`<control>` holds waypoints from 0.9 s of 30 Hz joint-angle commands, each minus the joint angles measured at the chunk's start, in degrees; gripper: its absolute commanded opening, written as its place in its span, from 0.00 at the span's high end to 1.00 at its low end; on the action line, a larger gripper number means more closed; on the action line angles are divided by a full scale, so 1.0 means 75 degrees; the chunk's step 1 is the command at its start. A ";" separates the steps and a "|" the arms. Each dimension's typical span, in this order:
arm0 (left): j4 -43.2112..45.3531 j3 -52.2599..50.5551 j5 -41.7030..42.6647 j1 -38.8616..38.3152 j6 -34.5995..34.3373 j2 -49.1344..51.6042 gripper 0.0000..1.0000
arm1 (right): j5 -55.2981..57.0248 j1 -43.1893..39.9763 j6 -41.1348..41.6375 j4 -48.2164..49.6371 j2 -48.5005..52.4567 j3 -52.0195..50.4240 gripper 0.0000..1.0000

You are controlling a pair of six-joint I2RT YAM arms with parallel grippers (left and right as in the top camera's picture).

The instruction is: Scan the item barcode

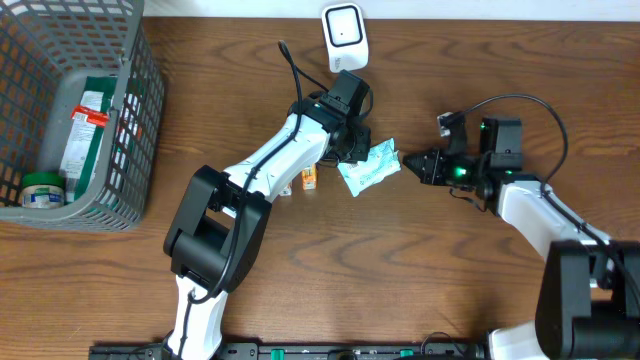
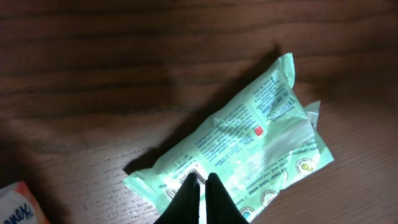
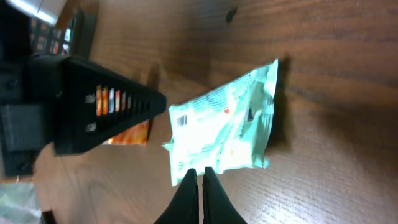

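Dark brown wood table (image 1: 420, 290), grain running left to right, fills nearly every view. Thin pale strip (image 1: 500, 8) along the far edge; can't tell if it's wall or floor. Grey wire basket (image 1: 135, 120) sits at the far left of the table. Black rail (image 1: 330, 351) along the near edge. Light is even from above, with soft shadows and mild glare on the wood.

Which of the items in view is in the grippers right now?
The pale green packet, pinched by the left gripper. The small orange box lies loose; other items sit in the grey basket.
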 commanded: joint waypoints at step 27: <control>0.0184 -0.0338 -0.0227 -0.0393 -0.0015 0.0854 0.93 | 0.1958 0.0801 0.0539 0.1043 0.1279 0.0125 0.99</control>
